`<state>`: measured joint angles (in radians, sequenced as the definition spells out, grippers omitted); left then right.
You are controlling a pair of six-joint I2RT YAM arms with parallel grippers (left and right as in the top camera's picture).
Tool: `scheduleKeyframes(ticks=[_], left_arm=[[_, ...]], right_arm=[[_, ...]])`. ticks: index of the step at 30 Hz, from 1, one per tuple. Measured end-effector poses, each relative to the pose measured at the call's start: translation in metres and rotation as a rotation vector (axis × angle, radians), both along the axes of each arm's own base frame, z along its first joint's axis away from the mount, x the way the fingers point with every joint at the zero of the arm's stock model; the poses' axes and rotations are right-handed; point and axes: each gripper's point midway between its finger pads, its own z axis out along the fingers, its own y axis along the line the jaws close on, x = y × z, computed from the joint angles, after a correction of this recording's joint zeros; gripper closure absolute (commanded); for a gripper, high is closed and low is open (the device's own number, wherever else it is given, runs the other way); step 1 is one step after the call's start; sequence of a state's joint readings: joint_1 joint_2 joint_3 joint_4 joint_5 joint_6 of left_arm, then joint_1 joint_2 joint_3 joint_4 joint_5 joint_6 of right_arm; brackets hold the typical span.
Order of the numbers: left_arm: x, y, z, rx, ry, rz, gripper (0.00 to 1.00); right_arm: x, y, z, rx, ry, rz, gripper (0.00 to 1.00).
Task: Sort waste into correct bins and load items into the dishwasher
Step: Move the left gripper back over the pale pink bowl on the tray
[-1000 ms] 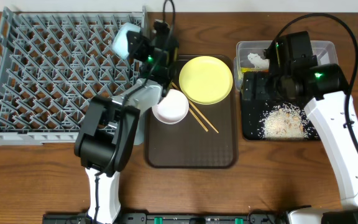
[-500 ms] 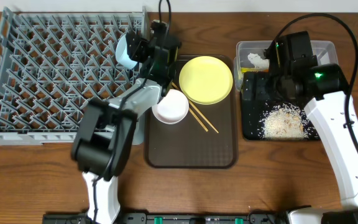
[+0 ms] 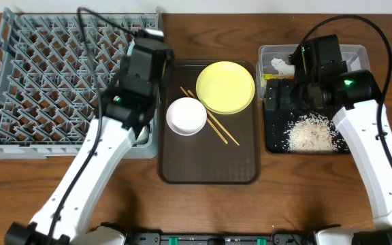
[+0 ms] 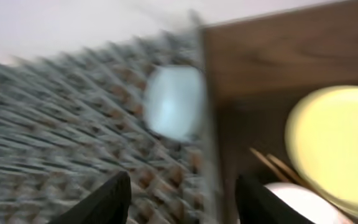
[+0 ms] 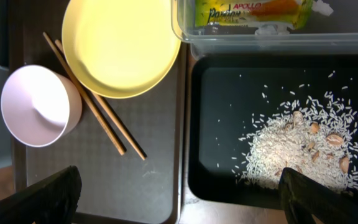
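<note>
The light-blue bowl (image 4: 173, 102) sat in the grey dish rack (image 4: 55, 137), near the rack edge that bordered the brown serving tray (image 3: 209, 163); the left wrist view was blurred. The left gripper (image 4: 184, 205) hung clear of the bowl, jaws spread and empty. The yellow plate (image 3: 225, 86), white bowl (image 3: 186, 116) and chopsticks (image 3: 213, 127) lay on the serving tray. The right gripper (image 5: 185, 202), jaws spread wide and empty, hovered over the black tray (image 5: 222, 93), which held rice (image 5: 291, 149). The wrapper (image 5: 253, 12) lay in the clear tub (image 3: 354, 51).
</note>
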<state>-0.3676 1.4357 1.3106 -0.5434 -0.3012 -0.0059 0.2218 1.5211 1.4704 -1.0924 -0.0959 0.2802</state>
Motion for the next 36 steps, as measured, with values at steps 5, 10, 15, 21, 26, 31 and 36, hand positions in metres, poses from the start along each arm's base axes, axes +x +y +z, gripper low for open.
scheduleKeyframes(ticks=[5,10,15,21,26,31,36], left_arm=[[-0.035,-0.024,-0.035,-0.137,0.216,-0.082,0.39],[-0.060,-0.030,-0.059,-0.205,0.373,-0.058,0.38],[-0.065,-0.033,-0.062,-0.261,0.404,-0.024,0.36],[-0.068,-0.037,-0.062,-0.295,0.417,-0.018,0.36],[-0.070,-0.041,-0.063,-0.316,0.433,-0.023,0.23],[-0.075,-0.046,-0.064,-0.342,0.456,-0.038,0.23],[-0.076,-0.047,-0.064,-0.350,0.463,-0.045,0.23]], right_arm=[[0.000,0.000,0.000,0.000,0.000,0.000,0.01],[0.000,0.000,0.000,0.000,0.000,0.000,0.01],[0.000,0.000,0.000,0.000,0.000,0.000,0.01],[0.000,0.000,0.000,0.000,0.000,0.000,0.01],[0.000,0.000,0.000,0.000,0.000,0.000,0.01],[0.000,0.000,0.000,0.000,0.000,0.000,0.01],[0.000,0.000,0.000,0.000,0.000,0.000,0.01]])
